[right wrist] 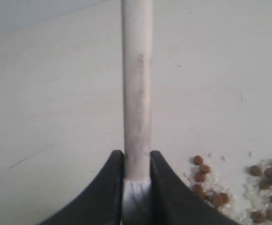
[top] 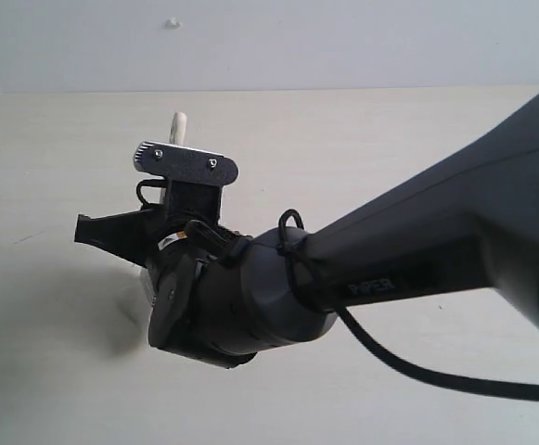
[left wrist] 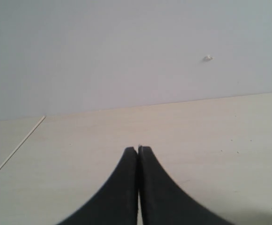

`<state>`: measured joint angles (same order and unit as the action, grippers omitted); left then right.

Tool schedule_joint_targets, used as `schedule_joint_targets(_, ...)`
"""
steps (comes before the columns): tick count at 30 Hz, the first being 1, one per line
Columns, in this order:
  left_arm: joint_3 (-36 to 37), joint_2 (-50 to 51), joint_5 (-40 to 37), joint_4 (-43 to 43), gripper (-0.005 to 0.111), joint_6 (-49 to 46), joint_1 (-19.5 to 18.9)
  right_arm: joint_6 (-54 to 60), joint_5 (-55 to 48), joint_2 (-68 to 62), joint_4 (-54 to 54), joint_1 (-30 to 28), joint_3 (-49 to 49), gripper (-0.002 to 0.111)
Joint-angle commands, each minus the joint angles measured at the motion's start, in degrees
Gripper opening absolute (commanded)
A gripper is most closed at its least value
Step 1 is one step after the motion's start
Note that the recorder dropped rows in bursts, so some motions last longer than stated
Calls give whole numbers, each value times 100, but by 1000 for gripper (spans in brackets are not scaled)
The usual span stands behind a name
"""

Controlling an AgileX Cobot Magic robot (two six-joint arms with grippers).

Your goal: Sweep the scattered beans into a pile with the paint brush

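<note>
Right gripper (right wrist: 136,157): clamped on paint brush (right wrist: 136,84) handle; handle end shows at 12 o'clock of gripper, exterior view.
Beans (right wrist: 210,187): loose cluster with pale crumbs (right wrist: 250,190), just beside jaws.
Left gripper (left wrist: 138,150): closed, empty.
Step, judged: sweeping.
Next: draw brush through stragglers toward cluster, light pressure.

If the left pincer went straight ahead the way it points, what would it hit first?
The way looks free: the shut left pincer points over the table, so probably the pale wall.

We record one paint brush (right wrist: 136,84), handle clamped in our right gripper (right wrist: 136,155); beans (right wrist: 201,177) with pale grit (right wrist: 249,188) lie beside.
</note>
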<state>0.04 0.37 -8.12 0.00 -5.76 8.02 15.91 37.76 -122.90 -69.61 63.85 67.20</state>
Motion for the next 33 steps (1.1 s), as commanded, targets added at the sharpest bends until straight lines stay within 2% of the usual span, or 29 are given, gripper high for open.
schedule_joint_targets(1,-4,-37,8,-37,0,2,-6,1085,353,148,-602,-49,16,0)
schedule_joint_targets(6,-4,-37,8,-37,0,2,-6,1822,730,161,-1008,-120,16,0)
schedule_joint_targets(12,-4,-37,8,-37,0,2,-6,1814,489,520,-590,-120,16,0)
schedule_joint_targets(18,-4,-37,8,-37,0,2,-6,1091,79,911,154,-120,16,0)
schedule_joint_targets(24,-4,-37,8,-37,0,2,-6,-24,163,626,1113,-134,29,0)
schedule_joint_targets(33,-4,-37,8,-37,0,2,-6,-252,68,-215,1151,-265,745,0)
